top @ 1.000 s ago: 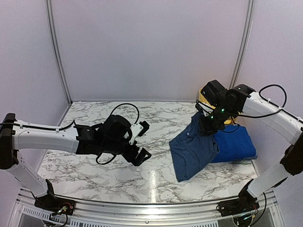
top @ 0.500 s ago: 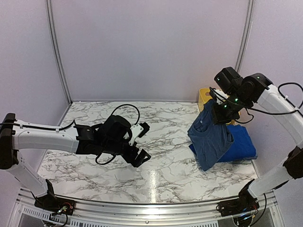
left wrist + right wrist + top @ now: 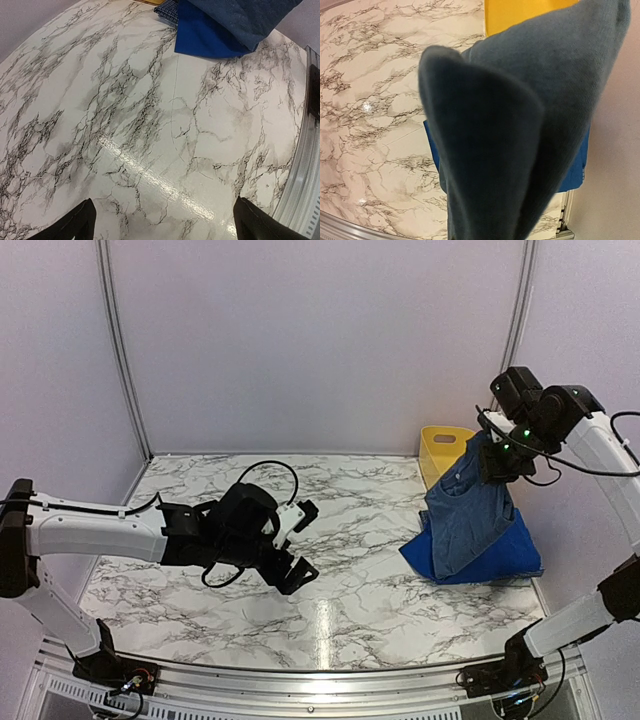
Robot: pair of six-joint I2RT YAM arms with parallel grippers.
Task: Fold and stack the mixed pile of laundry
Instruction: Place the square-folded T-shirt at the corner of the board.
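Observation:
My right gripper (image 3: 497,462) is shut on the top of the dark denim-blue garment (image 3: 463,520) and holds it up, so it hangs down over the royal-blue garment (image 3: 508,555) lying flat at the table's right edge. In the right wrist view the denim cloth (image 3: 520,125) fills the frame and hides the fingers. A corner of the blue-and-white checked shirt (image 3: 167,11) peeks out beside the royal-blue cloth (image 3: 202,35). My left gripper (image 3: 303,542) hovers open over bare marble left of centre, with nothing between its fingertips (image 3: 85,220).
A yellow plastic tub (image 3: 445,443) stands at the back right, just behind the hanging garment. The metal rail (image 3: 320,680) runs along the table's near edge. White walls close in the back and both sides.
My right arm has lifted the denim-blue garment up and to the right, off the marble and over the royal-blue one. The left arm has stayed where it was.

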